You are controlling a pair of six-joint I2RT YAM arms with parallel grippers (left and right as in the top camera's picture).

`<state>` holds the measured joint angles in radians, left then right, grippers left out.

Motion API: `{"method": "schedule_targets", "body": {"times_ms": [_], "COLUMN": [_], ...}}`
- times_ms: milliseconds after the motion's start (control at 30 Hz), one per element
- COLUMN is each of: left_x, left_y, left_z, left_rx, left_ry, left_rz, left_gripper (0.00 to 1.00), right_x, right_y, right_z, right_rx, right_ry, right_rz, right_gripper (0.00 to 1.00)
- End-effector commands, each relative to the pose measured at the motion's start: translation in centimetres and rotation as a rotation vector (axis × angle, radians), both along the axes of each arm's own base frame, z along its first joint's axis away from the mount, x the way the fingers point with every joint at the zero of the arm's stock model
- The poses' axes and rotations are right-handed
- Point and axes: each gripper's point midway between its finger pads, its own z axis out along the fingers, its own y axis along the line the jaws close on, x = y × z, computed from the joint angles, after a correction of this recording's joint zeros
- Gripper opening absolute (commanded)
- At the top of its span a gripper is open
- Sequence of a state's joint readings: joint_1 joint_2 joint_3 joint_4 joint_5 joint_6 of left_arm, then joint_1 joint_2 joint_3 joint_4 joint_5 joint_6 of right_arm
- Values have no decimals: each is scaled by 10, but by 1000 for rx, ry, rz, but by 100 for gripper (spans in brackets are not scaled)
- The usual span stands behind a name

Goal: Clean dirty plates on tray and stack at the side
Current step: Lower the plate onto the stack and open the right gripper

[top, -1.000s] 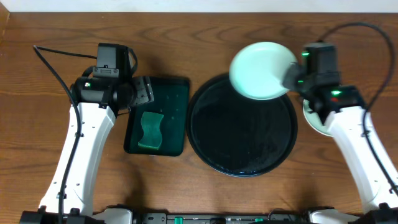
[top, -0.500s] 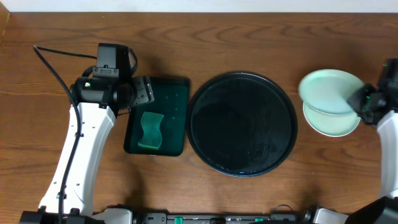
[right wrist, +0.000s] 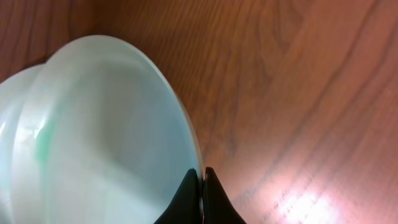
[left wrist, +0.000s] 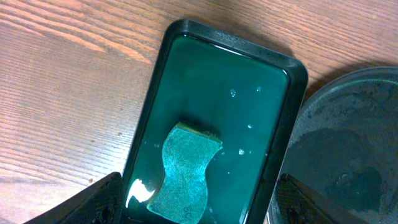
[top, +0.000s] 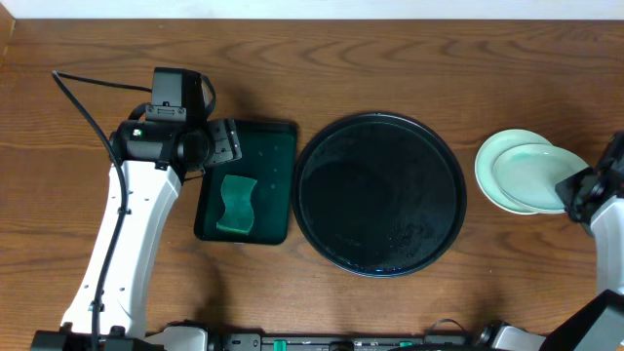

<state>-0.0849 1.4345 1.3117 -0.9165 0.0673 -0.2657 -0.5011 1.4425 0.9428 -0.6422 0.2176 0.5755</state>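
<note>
So the right gripper (top: 575,189) is pinched together on the rim of the top plate (top: 534,177), way over at the right side of the table (top: 322,58), well clear of the black tray (top: 380,255). In the right wrist view its two dark fingertips sit tight on the near edge of that pale mint plate, with basically no gap. The top plate overlaps a lower plate (top: 493,158) and sits shifted a bit toward the arm, so the pile looks off-centre. Can't tell if it's fully resting on the one below, or if there's a third underneath.

The black tray sits mid-table, glossy, with a few wet specks on it.

The left gripper (top: 226,144) hangs over the top edge of the green tray (top: 278,132), just left of the black one. Its fingers (left wrist: 102,199) are spread wide apart, gripping nothing. A green wavy sponge (left wrist: 186,171) lies in the near half of that tray, in shallow water.
</note>
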Motion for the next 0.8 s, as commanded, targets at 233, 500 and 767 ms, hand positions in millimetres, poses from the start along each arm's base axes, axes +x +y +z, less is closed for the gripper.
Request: {"method": "schedule_targets", "body": {"times_ms": [233, 500, 767], "left_x": [4, 4, 4], "left_y": [4, 4, 4], "left_z": [6, 6, 6], "left_rx": [9, 9, 9], "left_ry": [-15, -15, -15], "left_rz": [18, 18, 18], "left_gripper": [79, 79, 79], "right_x": [6, 25, 58], "right_y": [-2, 17, 59], "right_z": [-27, -28, -16], "right_rx": [-25, 20, 120], "right_ry": [-98, -130, -256], "right_rz": [-17, 212, 491], "right_gripper": [1, 63, 67]}}
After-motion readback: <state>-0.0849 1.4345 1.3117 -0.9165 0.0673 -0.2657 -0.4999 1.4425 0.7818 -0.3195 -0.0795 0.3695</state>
